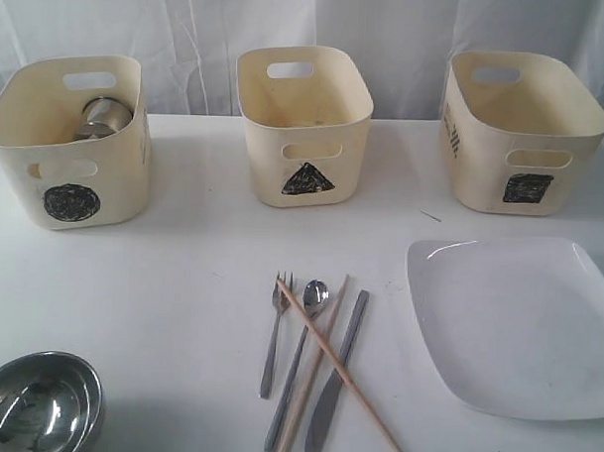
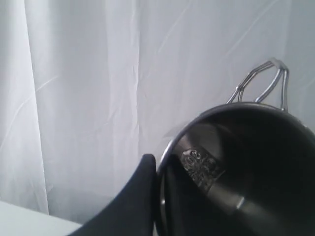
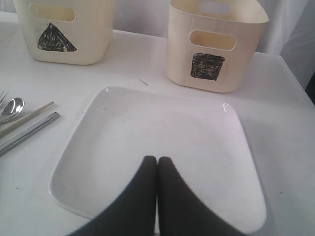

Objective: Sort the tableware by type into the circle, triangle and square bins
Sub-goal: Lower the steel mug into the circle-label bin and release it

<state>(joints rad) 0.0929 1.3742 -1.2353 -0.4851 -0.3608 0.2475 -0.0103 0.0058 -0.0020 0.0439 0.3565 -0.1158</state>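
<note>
- Since the left pincer (image 2: pixel 158 164) clamps the steel mug (image 2: pixel 246 172) by its rim, it likely feels light, rigid, slippery.
- Right pincer (image 3: pixel 157 160) closed, empty, above the plate (image 3: pixel 197 132).

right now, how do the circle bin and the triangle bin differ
The circle bin bears a black scribbled circle; the triangle bin a black triangle. The circle bin holds steel tableware; the triangle bin shows nothing inside. Both are cream tubs with handle cut-outs.
</note>
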